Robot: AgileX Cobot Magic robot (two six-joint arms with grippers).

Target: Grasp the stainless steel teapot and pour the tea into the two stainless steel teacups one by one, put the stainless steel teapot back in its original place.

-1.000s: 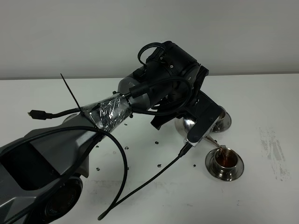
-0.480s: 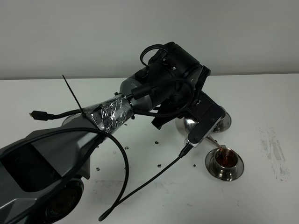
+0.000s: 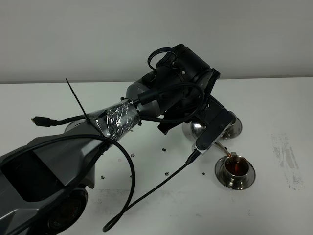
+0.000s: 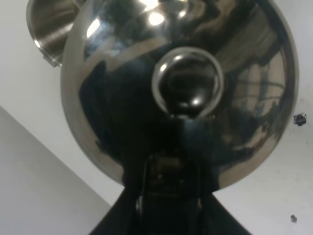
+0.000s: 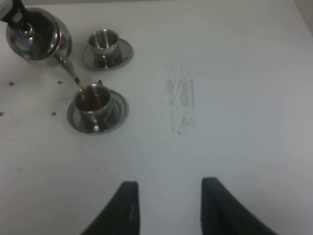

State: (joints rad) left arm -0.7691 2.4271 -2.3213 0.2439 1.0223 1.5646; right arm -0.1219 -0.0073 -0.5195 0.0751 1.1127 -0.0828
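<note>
Surface (image 5: 244, 49) white, matte, flat. Grey smudged scuff (image 5: 181, 103) towards its right edge; small dark specks (image 3: 166, 174) scattered near the middle.

Held clear of the surface, right of the middle: stainless steel teapot (image 5: 35, 35), tipped spout-down. Body rounded and mirror-polished, with dark reflections across it. Round lid knob (image 4: 187, 82) is equally glossy. Thin curved spout (image 5: 66, 67) slants down towards the nearer teacup (image 3: 235, 167).

Black, hard-edged left gripper (image 4: 168, 188) has its fingers pinching the pot's handle just behind the knob. The handle itself is mostly hidden under them.

From the spout tip, tea (image 5: 78, 84) falls as a thin reddish-brown stream to the rim of the nearer teacup, and a clear reddish pool lies inside. The cup is small, round and shiny, and sits on a round steel saucer (image 5: 120, 115) on the near-edge side of the pair.

The second teacup (image 5: 103, 41) is alike and on its own saucer, on the far-edge side, just beside the pot. Its inside reads grey.

Left arm: one section wrapped in crinkled silver foil (image 3: 115, 120), with black cables (image 3: 129, 171) looping off it.

The right gripper (image 5: 168, 210) is near the front edge, well apart from the cups. Its two dark tapered fingers (image 5: 128, 208) are spread wide over bare surface.
</note>
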